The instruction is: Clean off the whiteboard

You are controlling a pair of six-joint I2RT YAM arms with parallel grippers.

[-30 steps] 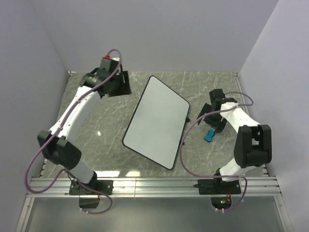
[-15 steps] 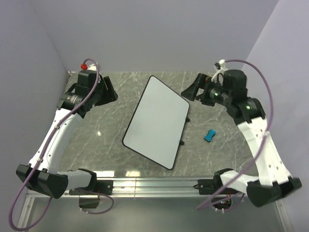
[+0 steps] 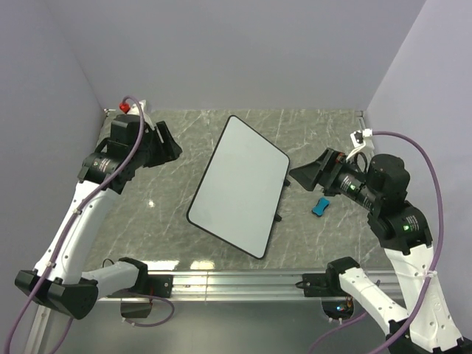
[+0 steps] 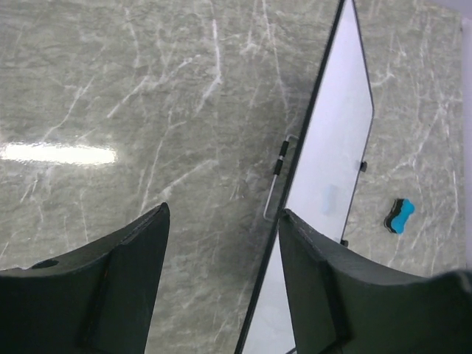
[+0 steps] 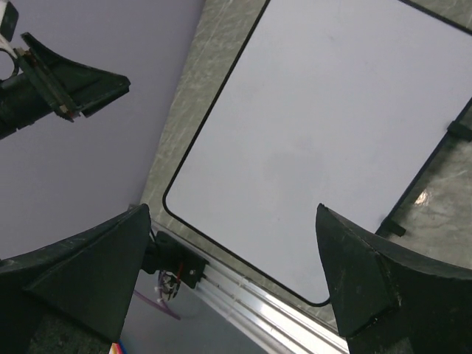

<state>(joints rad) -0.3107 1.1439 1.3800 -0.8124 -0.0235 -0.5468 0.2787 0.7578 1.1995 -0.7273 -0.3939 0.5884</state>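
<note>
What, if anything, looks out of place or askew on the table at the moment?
The large white rectangular whiteboard lies skewed, its sides running diagonally across the grey marble table. Its surface shows no marks. The small blue eraser block lies loose to its right, not touching it.

blue eraser (image 3: 321, 206) on grey marble table (image 3: 162, 214)
</note>
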